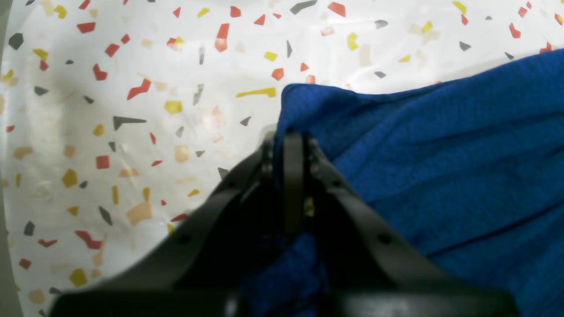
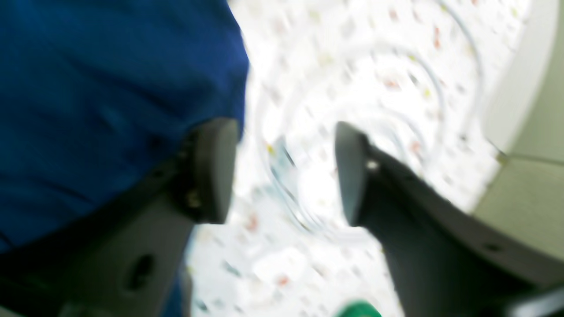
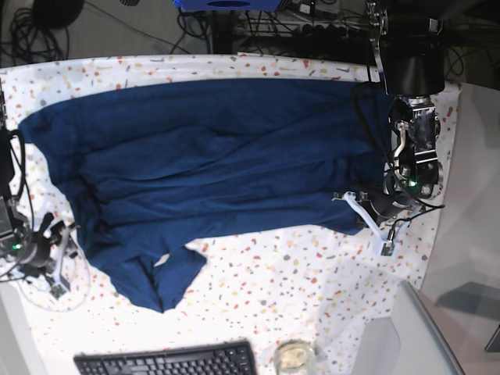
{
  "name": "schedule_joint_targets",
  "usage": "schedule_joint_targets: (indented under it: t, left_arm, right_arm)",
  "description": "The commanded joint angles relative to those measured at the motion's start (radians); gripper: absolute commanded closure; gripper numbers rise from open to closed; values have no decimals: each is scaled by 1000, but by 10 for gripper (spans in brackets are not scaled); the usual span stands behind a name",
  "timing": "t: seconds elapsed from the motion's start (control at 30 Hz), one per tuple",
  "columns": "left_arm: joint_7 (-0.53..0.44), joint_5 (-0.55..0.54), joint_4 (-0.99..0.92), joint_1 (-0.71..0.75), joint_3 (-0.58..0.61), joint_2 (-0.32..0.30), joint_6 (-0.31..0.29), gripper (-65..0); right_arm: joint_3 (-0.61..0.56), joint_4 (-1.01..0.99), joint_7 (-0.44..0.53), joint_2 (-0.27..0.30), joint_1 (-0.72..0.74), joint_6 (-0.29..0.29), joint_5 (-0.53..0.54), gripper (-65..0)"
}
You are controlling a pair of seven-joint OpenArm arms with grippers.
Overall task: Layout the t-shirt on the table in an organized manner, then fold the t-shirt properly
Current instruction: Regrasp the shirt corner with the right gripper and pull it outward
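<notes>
One keyboard (image 3: 166,362) and a glass (image 3: 293,357) sit below the t-shirt (image 3: 211,164).

We take this for a robotics lab. Tangled black cables (image 3: 47,31) and equipment crowd the top of the frame behind the table (image 3: 312,289), and a keyboard (image 3: 164,361) sits at its bottom edge.

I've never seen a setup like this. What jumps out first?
The big navy t-shirt spread across the speckled table, with one sleeve bunched at the near left. The left end effector pinches the shirt's edge at the right side of the base view, while the right end effector stands open beside the cloth.
</notes>
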Motion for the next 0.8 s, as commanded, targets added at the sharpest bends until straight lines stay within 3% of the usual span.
schedule_joint_targets:
  t: [0.0, 0.13, 0.2, 0.3, 0.53, 0.77]
  left_arm:
    - [-18, -4, 22, -22, -2, -7, -3, 0]
    - [-18, -4, 21, -22, -2, -7, -3, 0]
    - [-18, -4, 21, -20, -2, -7, -3, 0]
    - [-18, -4, 19, -20, -2, -9, -3, 0]
    - [-18, -4, 19, -20, -2, -7, -3, 0]
    - [-18, -4, 21, -20, -2, -10, -3, 0]
  right_arm:
    - [9, 43, 17, 12, 4, -5, 3, -365]
    - [170, 239, 4, 12, -150, -4, 8, -264]
    - [265, 369, -59, 8, -239, 2, 8, -153]
    - [315, 506, -143, -29, -313, 4, 8, 0]
    - [319, 649, -234, -64, -421, 5, 8, -12]
    - [320, 504, -234, -75, -391, 5, 8, -12]
